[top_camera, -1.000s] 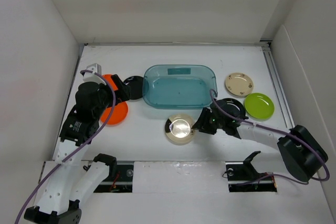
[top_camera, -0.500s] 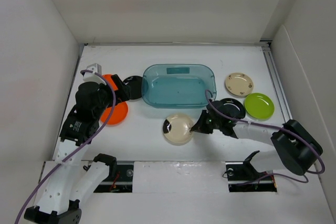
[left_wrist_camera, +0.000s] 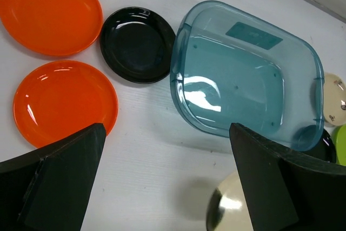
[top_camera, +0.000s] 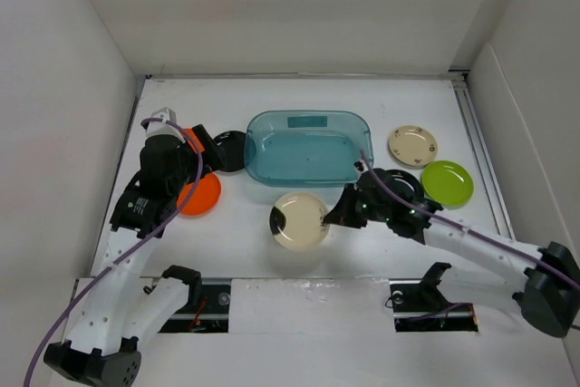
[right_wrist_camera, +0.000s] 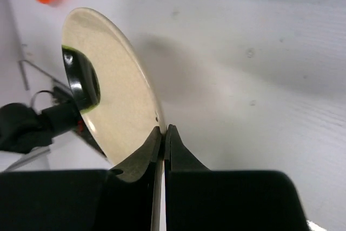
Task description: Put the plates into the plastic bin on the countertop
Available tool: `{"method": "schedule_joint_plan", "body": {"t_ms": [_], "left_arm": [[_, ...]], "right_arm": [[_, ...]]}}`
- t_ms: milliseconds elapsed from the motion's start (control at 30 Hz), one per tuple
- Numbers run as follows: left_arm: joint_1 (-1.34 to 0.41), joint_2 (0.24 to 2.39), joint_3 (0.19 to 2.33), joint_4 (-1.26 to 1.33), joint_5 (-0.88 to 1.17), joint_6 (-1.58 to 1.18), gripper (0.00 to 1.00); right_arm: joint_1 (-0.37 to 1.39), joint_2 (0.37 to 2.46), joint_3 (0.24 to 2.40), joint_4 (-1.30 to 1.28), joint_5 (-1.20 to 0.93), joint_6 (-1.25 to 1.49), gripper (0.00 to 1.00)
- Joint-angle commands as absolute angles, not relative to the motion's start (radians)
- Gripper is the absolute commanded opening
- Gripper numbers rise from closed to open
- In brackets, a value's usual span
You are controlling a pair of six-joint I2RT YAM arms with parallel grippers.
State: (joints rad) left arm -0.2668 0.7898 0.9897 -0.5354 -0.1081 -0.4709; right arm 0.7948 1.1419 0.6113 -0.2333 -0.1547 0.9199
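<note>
My right gripper [top_camera: 333, 214] is shut on the rim of a cream plate [top_camera: 299, 220] and holds it tilted above the countertop [top_camera: 245, 233], in front of the teal plastic bin [top_camera: 308, 147]. In the right wrist view the jaws [right_wrist_camera: 163, 131] pinch the plate's edge [right_wrist_camera: 113, 90]. My left gripper [top_camera: 207, 149] is open and empty above two orange plates [top_camera: 199, 195] [left_wrist_camera: 51, 12] and a black plate [top_camera: 232, 149]. A second black plate [top_camera: 401, 184], another cream plate [top_camera: 412, 145] and a lime green plate [top_camera: 447, 183] lie right of the bin. Nothing lies in the bin [left_wrist_camera: 243, 79].
White walls enclose the countertop on the left, back and right. The right arm reaches across the front right area, partly over the black plate. The arm bases and cables sit along the near edge.
The right gripper has lifted the cream plate off the countertop and carried it left, tilting it. The left arm has shifted slightly; its gripper stays open.
</note>
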Motion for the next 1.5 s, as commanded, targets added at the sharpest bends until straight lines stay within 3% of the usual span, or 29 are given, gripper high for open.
{"method": "schedule_joint_plan", "body": {"t_ms": [0, 167, 500, 600, 833, 900, 933, 1033, 1067, 1167, 1200, 1267, 1467], "left_arm": [[-0.265, 0.811, 1.000, -0.541, -0.196, -0.541, 1.00], [-0.265, 0.883, 0.950, -0.516, -0.233, -0.690, 1.00], [-0.183, 0.983, 0.826, -0.459, -0.264, -0.931, 1.00], [-0.091, 1.006, 0.757, -0.407, -0.178, -0.931, 1.00], [-0.081, 1.031, 0.663, -0.351, -0.158, -0.965, 1.00], [-0.081, 1.040, 0.663, -0.373, -0.158, -0.979, 1.00], [-0.081, 1.040, 0.663, -0.383, -0.172, -0.988, 1.00], [-0.081, 1.010, 0.652, -0.408, -0.181, -1.009, 1.00], [-0.081, 0.999, 0.640, -0.408, -0.181, -1.028, 1.00], [-0.081, 0.967, 0.630, -0.457, -0.190, -1.064, 1.00], [-0.081, 0.966, 0.620, -0.471, -0.190, -1.093, 1.00], [-0.081, 0.966, 0.611, -0.491, -0.167, -1.120, 1.00], [-0.081, 0.923, 0.519, -0.459, -0.153, -1.224, 1.00]], "right_arm": [[0.805, 1.000, 0.715, -0.308, -0.100, 0.917, 0.00], [0.730, 1.049, 0.921, -0.370, 0.017, 0.836, 0.00], [0.402, 1.541, 1.256, -0.261, -0.227, 0.646, 0.00], [0.339, 1.682, 1.327, -0.261, -0.293, 0.626, 0.00], [0.307, 1.847, 1.376, -0.212, -0.345, 0.626, 0.00], [0.307, 1.868, 1.385, -0.212, -0.354, 0.626, 0.08], [0.307, 1.879, 1.385, -0.212, -0.363, 0.626, 0.20], [0.319, 1.879, 1.385, -0.201, -0.373, 0.626, 0.31], [0.330, 1.879, 1.385, -0.201, -0.373, 0.626, 0.51], [0.339, 1.849, 1.397, -0.224, -0.341, 0.626, 0.73], [0.350, 1.833, 1.397, -0.236, -0.330, 0.626, 0.95], [0.362, 1.769, 1.384, -0.236, -0.310, 0.626, 1.00], [0.408, 1.614, 1.373, -0.267, -0.275, 0.617, 1.00]]}}
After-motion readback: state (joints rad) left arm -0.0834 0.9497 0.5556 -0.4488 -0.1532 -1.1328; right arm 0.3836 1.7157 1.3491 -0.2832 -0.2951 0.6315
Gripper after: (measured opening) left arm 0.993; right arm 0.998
